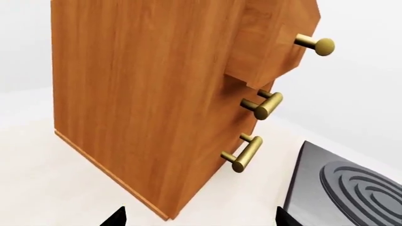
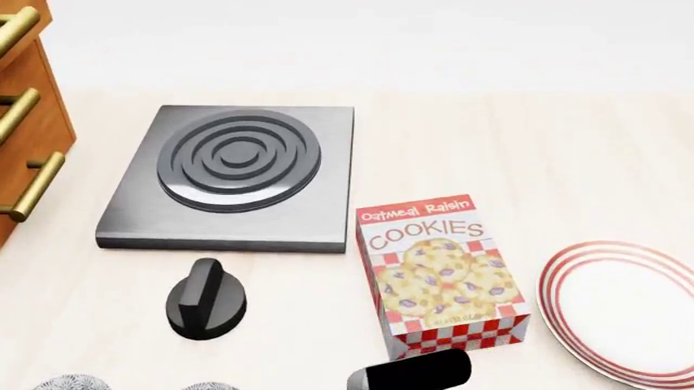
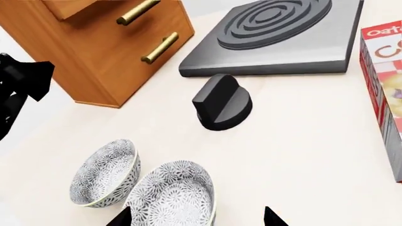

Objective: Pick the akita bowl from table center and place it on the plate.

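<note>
- Two akita bowls sit side by side, rims just touching or nearly so, low in the right wrist view: nearer akita bowl (image 3: pixel 176 195) directly ahead of the right gripper (image 3: pixel 196 217), second bowl (image 3: pixel 105 172) just beside it toward frame left.
- Both bowls upright on the table (image 3: pixel 301 141), speckled inside and out. In the head view only their rims peek in at the bottom-left edge (image 2: pixel 71 382).
- Right gripper: two dark fingertips (image 3: pixel 120 217) show at the bottom edge, spread apart, still short of the nearer bowl. Nothing between them is clamped.
- Left gripper (image 1: pixel 199 217): tips at the bottom edge of the left wrist view, set wide apart, holding nothing. It faces the wooden drawer cabinet (image 1: pixel 144 103) with brass handles (image 1: pixel 242 153).
- Plate (image 2: pixel 623 309): lower right of the head view, partly cut by the frame edge, red rings on the rim, nothing on it. Well apart from the bowls.
- Cookie box (image 2: pixel 443 272) stands between the bowls' side and the plate, just left of the plate.
- Black knob (image 2: pixel 206 298) in the lower left of the head view, just below the dark hob plate (image 2: pixel 233 175).
- Dark arm part (image 2: pixel 412 372) at bottom centre of the head view, in front of the cookie box.
</note>
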